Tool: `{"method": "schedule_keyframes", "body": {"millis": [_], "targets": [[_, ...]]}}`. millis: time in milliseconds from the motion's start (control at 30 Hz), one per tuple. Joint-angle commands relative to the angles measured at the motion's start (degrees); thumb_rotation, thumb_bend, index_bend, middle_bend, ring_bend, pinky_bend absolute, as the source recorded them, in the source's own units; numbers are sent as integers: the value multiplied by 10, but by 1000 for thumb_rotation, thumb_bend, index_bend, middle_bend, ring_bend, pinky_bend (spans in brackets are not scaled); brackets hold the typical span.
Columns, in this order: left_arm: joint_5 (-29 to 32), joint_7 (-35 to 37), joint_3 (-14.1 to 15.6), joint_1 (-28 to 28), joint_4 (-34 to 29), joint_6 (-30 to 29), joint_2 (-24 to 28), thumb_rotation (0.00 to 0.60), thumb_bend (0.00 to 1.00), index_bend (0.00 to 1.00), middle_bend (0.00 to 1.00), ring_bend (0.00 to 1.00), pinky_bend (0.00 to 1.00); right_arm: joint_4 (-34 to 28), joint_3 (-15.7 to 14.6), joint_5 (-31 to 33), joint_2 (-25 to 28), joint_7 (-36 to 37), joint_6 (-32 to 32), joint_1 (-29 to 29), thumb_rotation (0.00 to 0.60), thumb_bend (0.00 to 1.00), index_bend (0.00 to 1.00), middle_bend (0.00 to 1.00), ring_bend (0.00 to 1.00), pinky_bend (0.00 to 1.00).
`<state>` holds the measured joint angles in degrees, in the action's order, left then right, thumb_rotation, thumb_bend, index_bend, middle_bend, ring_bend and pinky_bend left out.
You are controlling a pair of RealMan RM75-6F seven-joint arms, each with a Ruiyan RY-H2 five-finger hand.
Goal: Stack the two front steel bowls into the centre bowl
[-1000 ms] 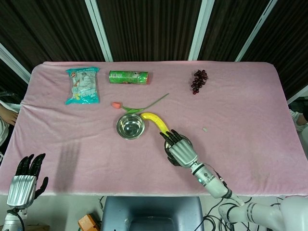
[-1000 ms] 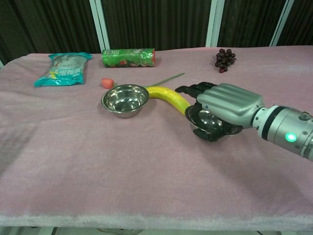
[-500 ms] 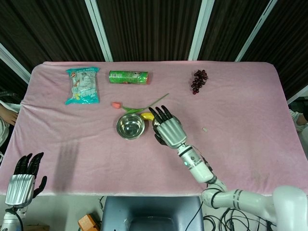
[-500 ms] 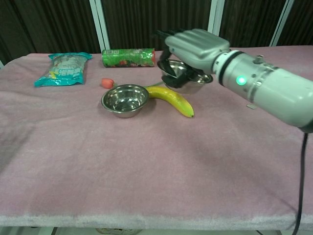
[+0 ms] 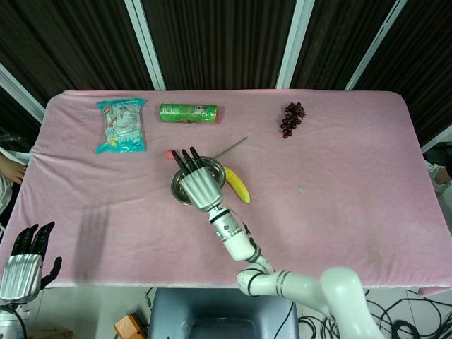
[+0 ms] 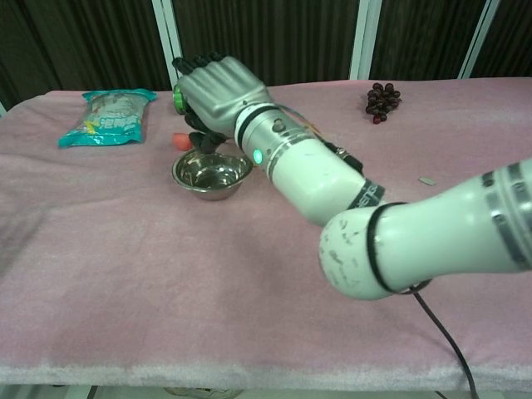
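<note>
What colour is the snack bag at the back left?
Teal with white, the snack bag shows best in the head view.

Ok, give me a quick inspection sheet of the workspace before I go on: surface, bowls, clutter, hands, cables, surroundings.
Surface: pink cloth covers the table.
Job's things: centre bowl upright; carried bowl cannot be made out under the right hand.
Clutter: banana beside the bowl, snack bag, green can, grapes, tulip.
Hands: right hand above the centre bowl; left hand off the table's front-left corner, holding nothing.
Cables: bundle on the floor.
Surroundings: dark slatted wall.
</note>
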<state>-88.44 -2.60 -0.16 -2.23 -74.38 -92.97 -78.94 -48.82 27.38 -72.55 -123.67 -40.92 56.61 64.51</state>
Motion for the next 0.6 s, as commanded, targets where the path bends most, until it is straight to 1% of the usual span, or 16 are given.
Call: {"method": "schedule_keyframes", "body": {"millis": [33,167,267,300,333,367,433,500,533,567,600], "targets": [[1,7,-3,4,-1,-5,4,600,399,0,127,67,117,96,10,29,-63,39,-20,52,600,563,789,45,0,0],[7,15,-9,5,-3,-4,9,600,399,0,128,67,117,122,-28,65,-63,86,-31,80,600,562,777,45,0,0],[8,19,-11,5,-3,-3,11,600,399,0,127,67,117,129,-51,108,-63,95,-40,99,600,562,759,45,0,0],[7,20,-12,5,-3,-3,11,600,400,0,127,67,117,128,-58,122,-63,96,-44,103,600,562,735,46,0,0],[7,22,-12,5,-3,-3,12,600,400,0,128,67,117,127,-64,136,-63,93,-49,106,600,562,693,46,0,0],[7,25,-14,5,-3,-3,12,600,400,0,128,67,117,128,-74,152,-63,86,-54,110,600,562,615,44,0,0],[6,26,-14,4,-2,-2,12,600,399,0,127,67,117,132,-87,165,-63,78,-52,113,600,562,496,34,0,0],[5,24,-13,2,-2,3,12,600,399,0,127,67,117,132,-95,175,-63,82,-45,112,600,562,420,16,0,0],[4,23,-13,2,-2,4,11,600,399,0,127,67,117,132,-96,178,-63,84,-43,112,600,562,354,8,0,0],[3,21,-12,2,-3,5,11,600,399,0,127,67,117,132,-99,180,-63,85,-38,110,600,562,266,2,0,0],[2,20,-12,3,-3,4,11,600,399,0,127,67,117,132,-102,179,-63,85,-34,109,600,562,206,0,0,0]]}}
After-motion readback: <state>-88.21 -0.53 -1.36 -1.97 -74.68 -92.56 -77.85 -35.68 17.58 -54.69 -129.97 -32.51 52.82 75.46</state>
